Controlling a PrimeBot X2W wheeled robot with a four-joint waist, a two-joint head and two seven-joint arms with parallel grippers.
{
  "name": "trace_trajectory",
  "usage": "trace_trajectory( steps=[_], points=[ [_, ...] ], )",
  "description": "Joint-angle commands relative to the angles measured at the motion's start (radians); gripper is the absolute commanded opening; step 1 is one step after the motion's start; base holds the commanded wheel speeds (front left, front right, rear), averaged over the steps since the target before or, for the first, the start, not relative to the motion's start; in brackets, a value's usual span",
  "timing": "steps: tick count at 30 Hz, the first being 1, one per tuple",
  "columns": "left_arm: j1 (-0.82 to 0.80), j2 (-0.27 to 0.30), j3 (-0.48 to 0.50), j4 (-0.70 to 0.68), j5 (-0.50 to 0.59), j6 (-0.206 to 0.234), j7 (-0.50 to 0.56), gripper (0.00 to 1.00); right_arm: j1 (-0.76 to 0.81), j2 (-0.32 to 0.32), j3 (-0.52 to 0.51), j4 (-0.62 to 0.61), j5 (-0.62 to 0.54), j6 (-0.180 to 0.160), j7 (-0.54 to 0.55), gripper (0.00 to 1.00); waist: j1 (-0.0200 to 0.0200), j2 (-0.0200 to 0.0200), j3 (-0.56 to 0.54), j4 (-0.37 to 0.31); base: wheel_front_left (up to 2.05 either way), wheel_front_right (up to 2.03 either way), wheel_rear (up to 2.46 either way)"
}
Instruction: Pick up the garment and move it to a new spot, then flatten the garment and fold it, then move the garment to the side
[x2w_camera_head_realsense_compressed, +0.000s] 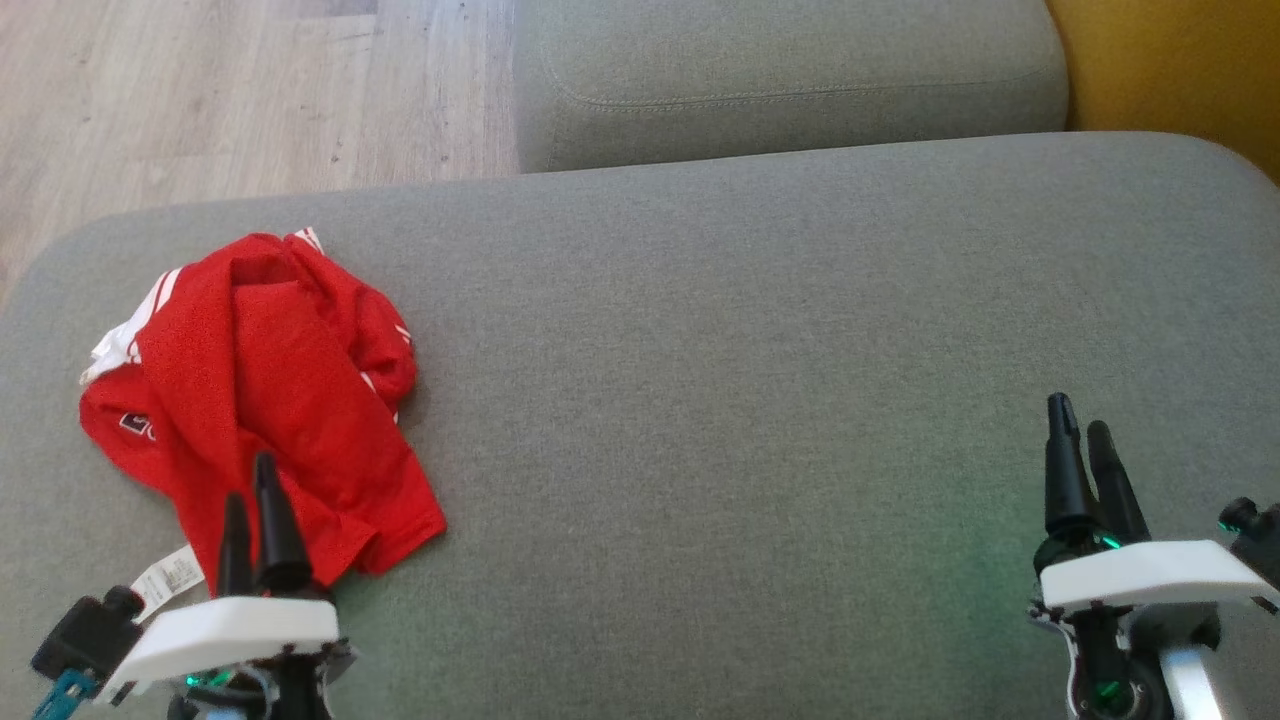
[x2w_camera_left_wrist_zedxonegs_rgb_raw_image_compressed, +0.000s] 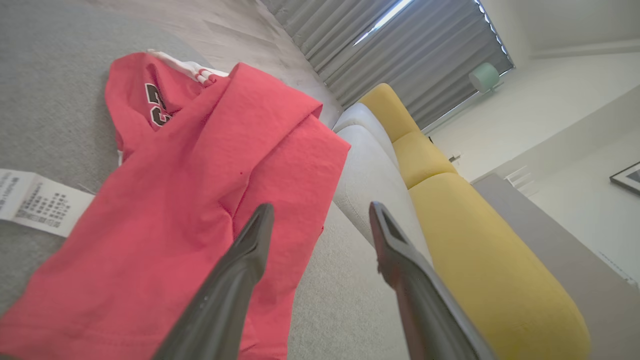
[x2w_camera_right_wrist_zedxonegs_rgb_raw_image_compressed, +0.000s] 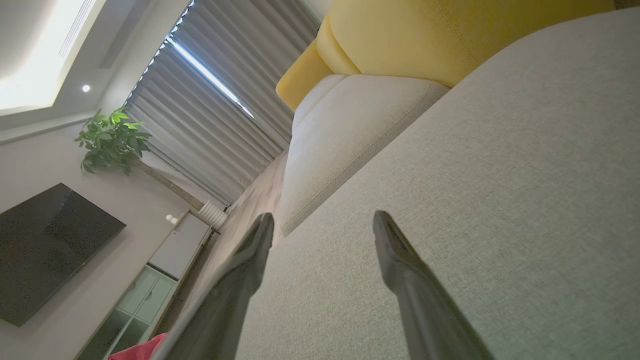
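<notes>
A crumpled red garment (x2w_camera_head_realsense_compressed: 265, 390) with white stripes and a white care label (x2w_camera_head_realsense_compressed: 168, 578) lies bunched at the left end of the grey cushion (x2w_camera_head_realsense_compressed: 750, 380). My left gripper (x2w_camera_head_realsense_compressed: 250, 480) hovers over the garment's near hem, open, with nothing between its fingers. The left wrist view has the red garment (x2w_camera_left_wrist_zedxonegs_rgb_raw_image_compressed: 190, 190) spread under and to the left of the open left gripper (x2w_camera_left_wrist_zedxonegs_rgb_raw_image_compressed: 320, 212), its label (x2w_camera_left_wrist_zedxonegs_rgb_raw_image_compressed: 35, 200) at the far left. My right gripper (x2w_camera_head_realsense_compressed: 1080, 415) is open above bare cushion at the lower right, far from the garment; the right gripper (x2w_camera_right_wrist_zedxonegs_rgb_raw_image_compressed: 322, 222) holds nothing.
A second grey cushion (x2w_camera_head_realsense_compressed: 790, 80) lies behind the near one, and wood floor (x2w_camera_head_realsense_compressed: 230, 90) shows at the upper left. A yellow sofa part (x2w_camera_head_realsense_compressed: 1180, 60) stands at the upper right. A wide stretch of bare cushion separates the two grippers.
</notes>
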Motion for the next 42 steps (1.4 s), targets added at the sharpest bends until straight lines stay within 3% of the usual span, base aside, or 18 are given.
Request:
trace_trajectory(
  steps=[1, 15, 42],
  points=[
    [-0.027, 0.009, 0.000, -0.042, 0.053, 0.005, -0.014, 1.00, -0.052, -0.006, 0.020, -0.046, -0.051, 0.000, -0.017, 1.00, 0.0000, 0.0000, 0.000, 0.000, 0.00, 0.00, 0.00],
    [-0.033, 0.042, -0.094, -0.055, 0.299, 0.052, -0.052, 1.00, -0.052, -0.006, 0.054, -0.067, -0.252, 0.000, -0.056, 1.00, 0.0000, 0.0000, 0.000, 0.000, 0.00, 0.00, 0.00],
    [-0.078, 0.175, -0.345, -0.056, 0.660, 0.220, -0.134, 1.00, -0.059, -0.008, 0.117, -0.098, -0.705, -0.001, -0.138, 1.00, 0.0000, 0.0000, 0.003, -0.009, 0.00, 0.00, 0.00]
  ],
)
